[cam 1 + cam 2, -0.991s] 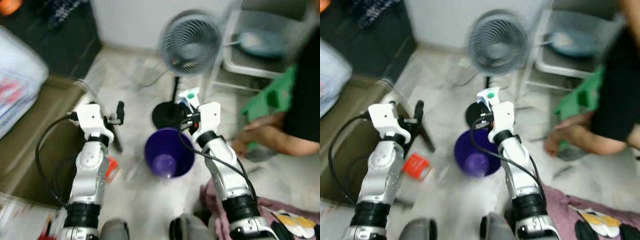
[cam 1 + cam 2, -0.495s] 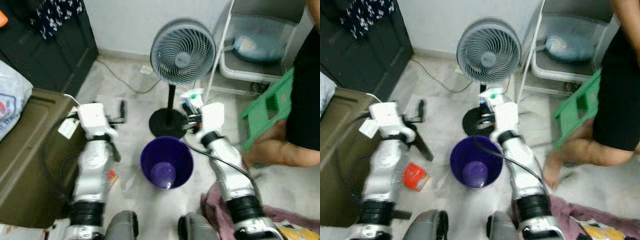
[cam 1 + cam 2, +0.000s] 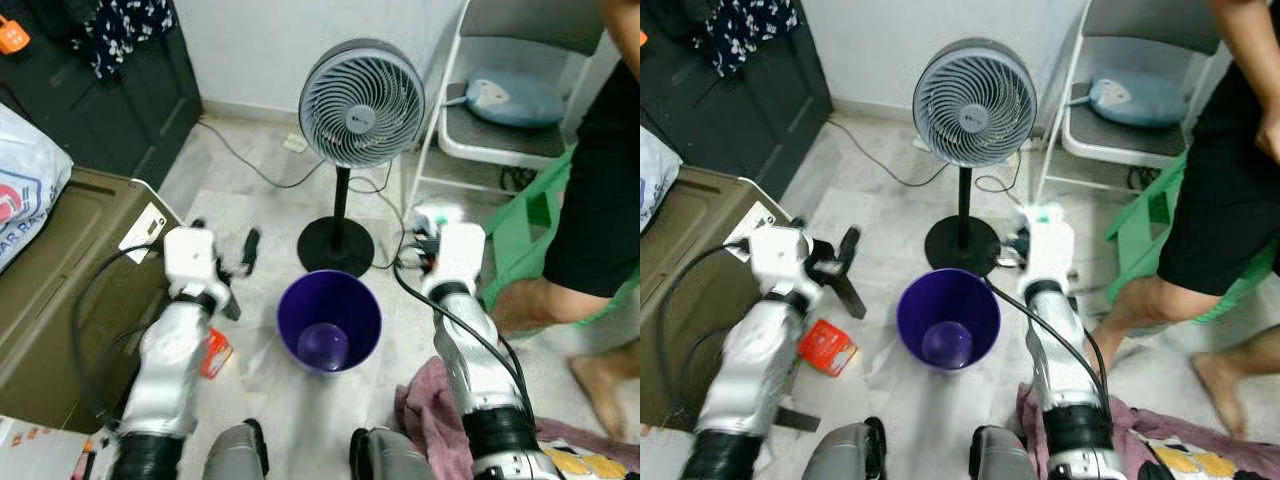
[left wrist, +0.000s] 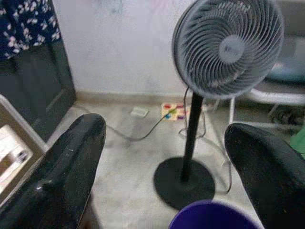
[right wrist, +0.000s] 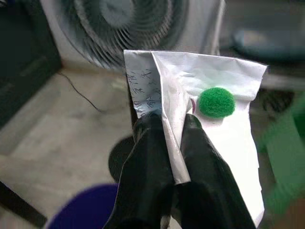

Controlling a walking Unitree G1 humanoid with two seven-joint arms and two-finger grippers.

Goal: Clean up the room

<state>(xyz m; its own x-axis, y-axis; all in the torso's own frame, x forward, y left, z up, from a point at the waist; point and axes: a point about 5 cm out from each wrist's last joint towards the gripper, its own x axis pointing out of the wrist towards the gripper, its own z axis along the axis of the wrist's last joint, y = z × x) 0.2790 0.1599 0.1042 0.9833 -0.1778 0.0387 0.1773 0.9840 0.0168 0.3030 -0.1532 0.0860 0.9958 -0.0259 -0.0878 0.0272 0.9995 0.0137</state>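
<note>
A purple bucket (image 3: 329, 320) stands empty on the floor between my arms. My right gripper (image 5: 174, 124) is shut on a white paper packet with a green dot (image 5: 228, 138). It holds the packet (image 3: 437, 215) up to the right of the bucket, near the fan's base. My left gripper (image 3: 240, 275) is open, its fingers (image 4: 62, 167) spread wide with nothing between them, left of the bucket. A red packet (image 3: 214, 352) lies on the floor under my left arm. A pink cloth (image 3: 425, 395) lies by my right foot.
A standing fan (image 3: 361, 88) with its cable is just behind the bucket. An olive box (image 3: 60, 280) is on the left, a white chair with a blue cushion (image 3: 515, 95) at the back right. A person (image 3: 590, 200) stands by a green stool (image 3: 535, 225).
The view has steadied and sharpened. My right gripper has carried the white packet rightwards, away from the bucket's far rim. The person has stepped nearer.
</note>
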